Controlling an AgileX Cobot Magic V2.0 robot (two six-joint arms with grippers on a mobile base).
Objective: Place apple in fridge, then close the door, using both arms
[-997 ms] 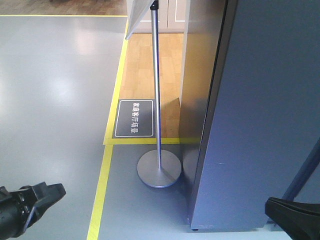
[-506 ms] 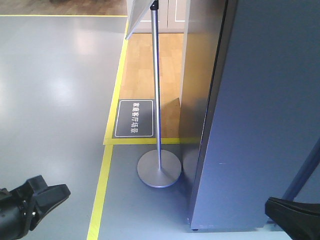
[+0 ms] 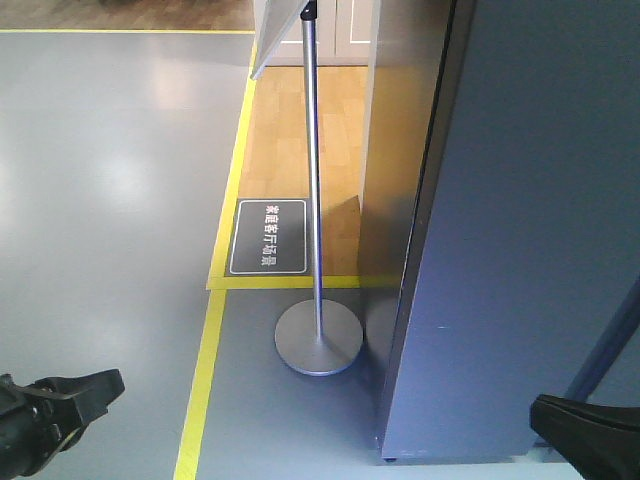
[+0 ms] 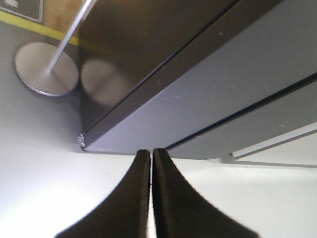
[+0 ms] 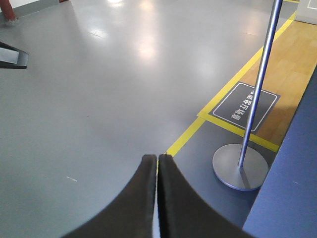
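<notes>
My left gripper (image 4: 150, 163) has its jaws pressed together, nothing between them, only a thin seam showing. It points at the bottom corner of the fridge (image 4: 198, 99), dark grey outside, just above a pale floor. Past that corner I see the round metal base of a sign stand (image 4: 45, 68) with its thin pole leaning up and away.

My right gripper (image 5: 157, 168) also has its jaws together, empty. It faces the open grey floor (image 5: 99, 74), with a yellow floor line (image 5: 185, 139) just beyond the tips, the stand's base and pole to the right, and a dark floor sign (image 5: 245, 106) on the wood strip behind.

In the front view the left gripper sits at the lower left corner, low over the floor, well apart from the fridge. The fridge fills the right side; its door (image 3: 530, 230) looks shut, only grey outside showing. I can't see the apple in any view.
</notes>
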